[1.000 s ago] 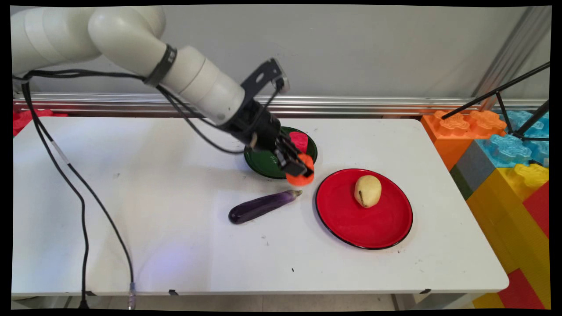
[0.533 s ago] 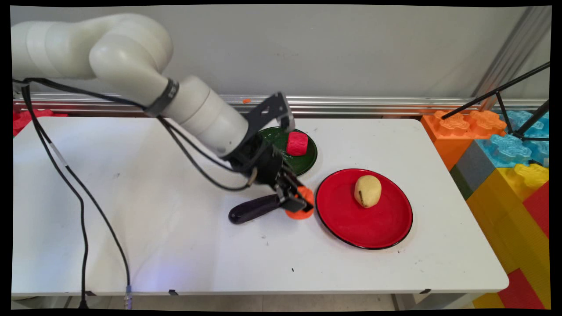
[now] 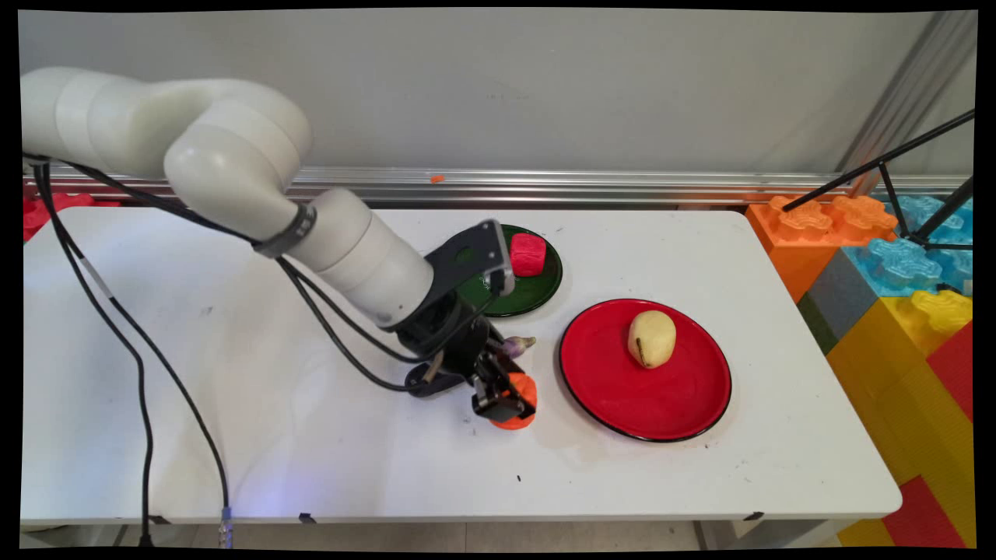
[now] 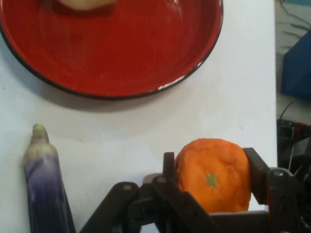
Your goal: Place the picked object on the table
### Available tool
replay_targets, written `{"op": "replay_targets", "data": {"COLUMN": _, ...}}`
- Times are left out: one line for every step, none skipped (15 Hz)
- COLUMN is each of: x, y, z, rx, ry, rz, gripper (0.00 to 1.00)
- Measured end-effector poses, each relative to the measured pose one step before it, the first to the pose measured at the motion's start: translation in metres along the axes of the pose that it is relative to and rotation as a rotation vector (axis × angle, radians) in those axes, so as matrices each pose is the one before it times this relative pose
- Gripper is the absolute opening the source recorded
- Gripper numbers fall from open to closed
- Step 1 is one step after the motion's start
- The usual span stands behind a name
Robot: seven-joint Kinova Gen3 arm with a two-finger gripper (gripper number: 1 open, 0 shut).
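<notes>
Down from beside the green plate [image 3: 537, 292], the gripper [image 3: 506, 403] now sits low over the table [image 3: 233, 350], near the red plate [image 3: 685, 404], its 2 fingers closed on the orange [image 4: 213, 174]. It looks light, soft, dimple-skinned; the side grip suits it.

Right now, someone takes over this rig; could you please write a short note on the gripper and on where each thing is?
Gripper: shut on the round orange toy fruit, low over the white table.
Beside it lies the long purple toy eggplant, apart from the fruit.
The round red plate holds the pale yellow toy pear.
The dark green plate, farther back, holds a red toy block.
In the last second the fruit came from the green plate's edge down toward the table, in front of the eggplant.
</notes>
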Motion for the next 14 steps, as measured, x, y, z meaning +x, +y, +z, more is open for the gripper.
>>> {"op": "replay_targets", "data": {"x": -0.00204, "y": 0.00041, "z": 0.00211, "rx": 0.00322, "ry": -0.0044, "rz": 0.0014, "gripper": 0.0}}
{"op": "replay_targets", "data": {"x": -0.00392, "y": 0.00062, "z": 0.00396, "rx": 0.00641, "ry": -0.00864, "rz": 0.00282, "gripper": 0.0}}
{"op": "replay_targets", "data": {"x": -0.00236, "y": 0.00038, "z": 0.00244, "rx": 0.00335, "ry": -0.00487, "rz": 0.00221, "gripper": 0.0}}
{"op": "replay_targets", "data": {"x": -0.00337, "y": 0.00034, "z": 0.00326, "rx": 0.00494, "ry": -0.00708, "rz": 0.00282, "gripper": 0.0}}
{"op": "replay_targets", "data": {"x": -0.0027, "y": 0.00019, "z": 0.0026, "rx": 0.00461, "ry": -0.00598, "rz": 0.00243, "gripper": 0.0}}
{"op": "replay_targets", "data": {"x": -0.00313, "y": 0.00024, "z": 0.00301, "rx": 0.00412, "ry": -0.00635, "rz": 0.00224, "gripper": 0.0}}
{"op": "replay_targets", "data": {"x": -0.00288, "y": 0.00026, "z": 0.00284, "rx": 0.00349, "ry": -0.00611, "rz": 0.00234, "gripper": 0.0}}
{"op": "replay_targets", "data": {"x": -0.00227, "y": 0.00026, "z": 0.00224, "rx": 0.00293, "ry": -0.00459, "rz": 0.00192, "gripper": 0.0}}
{"op": "replay_targets", "data": {"x": -0.00265, "y": 0.00013, "z": 0.00249, "rx": 0.00385, "ry": -0.0055, "rz": 0.00162, "gripper": 0.0}}
{"op": "replay_targets", "data": {"x": -0.00236, "y": 0.00016, "z": 0.00238, "rx": 0.00328, "ry": -0.00471, "rz": 0.00178, "gripper": 0.0}}
{"op": "replay_targets", "data": {"x": -0.00192, "y": 0.00011, "z": 0.00193, "rx": 0.00293, "ry": -0.00406, "rz": 0.00113, "gripper": 0.0}}
{"op": "replay_targets", "data": {"x": -0.00199, "y": 0.00002, "z": 0.00216, "rx": 0.00323, "ry": -0.00362, "rz": 0.00176, "gripper": 0.0}}
{"op": "replay_targets", "data": {"x": -0.00189, "y": -0.00013, "z": 0.00204, "rx": 0.00342, "ry": -0.00354, "rz": 0.00151, "gripper": 0.0}}
{"op": "replay_targets", "data": {"x": -0.00148, "y": -0.00024, "z": 0.00165, "rx": 0.00315, "ry": -0.00259, "rz": 0.00134, "gripper": 0.0}}
